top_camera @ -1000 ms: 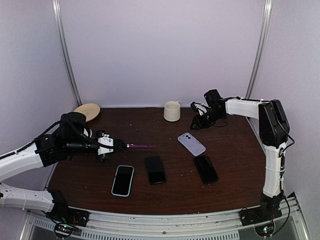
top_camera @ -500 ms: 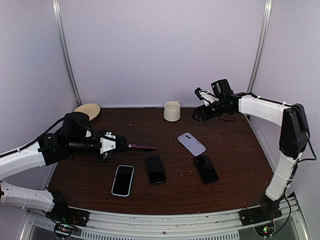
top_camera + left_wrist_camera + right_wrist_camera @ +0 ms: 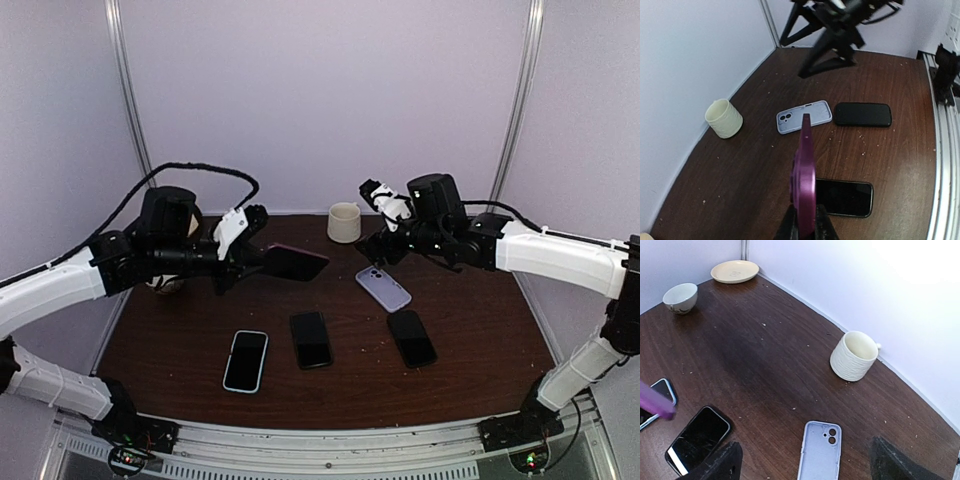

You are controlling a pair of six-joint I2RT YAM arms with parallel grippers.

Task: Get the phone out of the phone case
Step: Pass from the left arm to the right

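Purple phone (image 3: pixel 295 262) now aloft, cup (image 3: pixel 344 222) beyond

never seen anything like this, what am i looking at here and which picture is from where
Two robot arms are bolted at the near edge of a table, each ending in two-finger jaws. The wide picture looks down from above and behind them; the other two come from a camera on each wrist. The left arm has its jaws shut on a purple phone, held above the table. The right arm hovers over a lilac case, jaws open and empty. Also on the table: a black phone, a second black phone, a blue-edged phone, a mug, a bowl and a plate.
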